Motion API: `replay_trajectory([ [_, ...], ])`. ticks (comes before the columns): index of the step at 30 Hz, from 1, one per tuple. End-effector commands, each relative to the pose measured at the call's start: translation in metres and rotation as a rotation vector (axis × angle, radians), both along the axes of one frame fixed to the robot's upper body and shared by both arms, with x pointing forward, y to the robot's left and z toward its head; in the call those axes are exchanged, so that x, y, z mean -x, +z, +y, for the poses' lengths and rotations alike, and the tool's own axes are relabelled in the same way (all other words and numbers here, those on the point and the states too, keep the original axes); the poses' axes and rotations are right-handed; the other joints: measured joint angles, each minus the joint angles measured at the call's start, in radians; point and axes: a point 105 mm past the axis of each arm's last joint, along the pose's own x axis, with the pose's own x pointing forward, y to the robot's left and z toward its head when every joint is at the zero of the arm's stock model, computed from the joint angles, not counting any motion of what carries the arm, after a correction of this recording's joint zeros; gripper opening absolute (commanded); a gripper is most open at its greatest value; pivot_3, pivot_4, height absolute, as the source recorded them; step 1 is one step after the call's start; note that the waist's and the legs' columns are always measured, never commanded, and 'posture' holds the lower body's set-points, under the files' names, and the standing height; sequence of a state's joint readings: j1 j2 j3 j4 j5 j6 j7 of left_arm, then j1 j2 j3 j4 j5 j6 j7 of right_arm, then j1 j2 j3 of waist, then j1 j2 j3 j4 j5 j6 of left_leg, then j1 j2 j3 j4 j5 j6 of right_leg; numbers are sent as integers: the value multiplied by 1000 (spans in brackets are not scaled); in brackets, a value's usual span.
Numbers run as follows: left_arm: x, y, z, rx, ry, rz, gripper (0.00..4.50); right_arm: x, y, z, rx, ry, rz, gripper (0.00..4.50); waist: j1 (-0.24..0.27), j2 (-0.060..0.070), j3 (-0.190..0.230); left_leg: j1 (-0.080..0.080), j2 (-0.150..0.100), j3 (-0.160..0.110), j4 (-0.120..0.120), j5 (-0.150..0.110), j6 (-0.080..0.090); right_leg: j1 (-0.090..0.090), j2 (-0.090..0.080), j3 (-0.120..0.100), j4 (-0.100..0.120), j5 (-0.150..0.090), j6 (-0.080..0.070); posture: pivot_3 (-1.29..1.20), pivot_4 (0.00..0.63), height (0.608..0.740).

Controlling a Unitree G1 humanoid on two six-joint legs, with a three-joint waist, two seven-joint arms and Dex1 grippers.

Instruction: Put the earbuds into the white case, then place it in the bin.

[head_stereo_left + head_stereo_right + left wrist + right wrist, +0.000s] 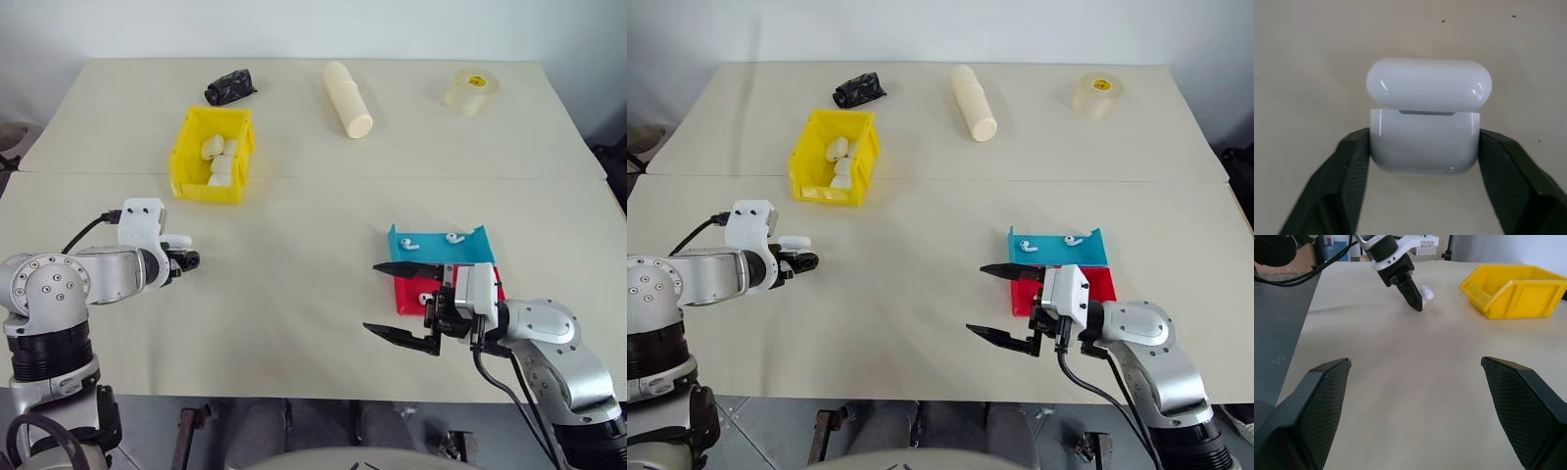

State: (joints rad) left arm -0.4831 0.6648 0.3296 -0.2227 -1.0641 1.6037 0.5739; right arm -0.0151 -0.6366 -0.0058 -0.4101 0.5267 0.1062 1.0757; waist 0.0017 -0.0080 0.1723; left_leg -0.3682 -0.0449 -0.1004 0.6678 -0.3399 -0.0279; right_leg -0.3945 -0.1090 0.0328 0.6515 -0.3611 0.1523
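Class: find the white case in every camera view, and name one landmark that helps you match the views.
Left eye: case at left gripper, left of centre.
Right eye: same.
Left wrist: centre, lid open.
Right wrist: upper middle.
Landmark: yellow bin.

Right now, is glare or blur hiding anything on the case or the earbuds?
Left wrist view: the case, held in the left pincer, is sharp, with small highlights on its open lid. Left eye view: the earbuds on the blue tray are tiny but glare-free, under soft, even light.

cream cylinder (348, 99) | tape roll (471, 90) | black bundle (230, 87) | blue tray (437, 250) | red tray (411, 296)
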Motion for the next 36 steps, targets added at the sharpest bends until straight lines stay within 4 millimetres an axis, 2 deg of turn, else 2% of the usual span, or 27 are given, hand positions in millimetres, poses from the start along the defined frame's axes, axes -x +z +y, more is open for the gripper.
replay_trajectory([
  [1, 7, -6, 8, -32, 15, 26, 2803, 4, 8, 4, -13, 18, -48, 4500, -3, 0, 0, 0, 0, 0, 0, 0, 0, 0, 0, 0, 0, 0, 0, 0, 150, 740],
  [5, 6, 5, 2, 14, -30, -57, 2803, 4, 8, 2, -8, 15, -43, 4500, -6, 0, 0, 0, 1, 0, -1, 0, 0, -1, 0, 0, 0, 0, 0, 0, 150, 740],
  [10, 1, 42, -29, 238, -274, -408, 2803, 1, 7, -4, 6, -10, -33, 4500, -4, 0, 0, -1, 1, 1, -1, 0, 0, -1, 0, 0, -3, 0, 0, 0, 150, 740],
  [13, 12, 57, -46, 327, -492, -576, 2803, -1, 7, -10, 17, -32, -29, 4500, -2, 0, 0, -2, 1, 1, -1, 0, 0, 1, 0, -1, -5, 0, 0, 0, 150, 740],
  [15, 22, 58, -57, 357, -639, -633, 2803, -1, 8, -15, 29, -49, -26, 4500, -2, 0, 0, -1, 1, 1, -1, 0, 0, 2, 0, -2, -7, 0, 0, 0, 150, 740],
  [19, 36, 67, -69, 485, -814, -833, 2803, 0, 9, -25, 53, -79, -19, 4500, 1, 0, 0, -2, 1, 1, -2, 0, 0, 2, 0, -2, -8, 0, 0, 0, 150, 740],
  [28, 51, 50, -119, 604, -1222, -903, 2803, 11, 12, -48, 89, -204, -9, 4500, 6, 0, 0, -1, 1, 1, -1, 0, 1, 3, 0, -2, -8, 0, 0, 0, 150, 740],
  [32, 58, 41, -146, 632, -1355, -959, 2803, 19, 11, -62, 101, -296, -12, 4500, 13, 0, 0, -1, 1, 1, -1, 0, 1, 3, 1, -2, -8, 0, 0, 0, 150, 740],
  [36, 66, 40, -169, 664, -1455, -1022, 2803, 29, 10, -78, 126, -380, -5, 4500, 22, 0, 0, -1, 1, 2, -1, 0, 1, 3, 1, -2, -8, 0, 1, 0, 150, 740],
])
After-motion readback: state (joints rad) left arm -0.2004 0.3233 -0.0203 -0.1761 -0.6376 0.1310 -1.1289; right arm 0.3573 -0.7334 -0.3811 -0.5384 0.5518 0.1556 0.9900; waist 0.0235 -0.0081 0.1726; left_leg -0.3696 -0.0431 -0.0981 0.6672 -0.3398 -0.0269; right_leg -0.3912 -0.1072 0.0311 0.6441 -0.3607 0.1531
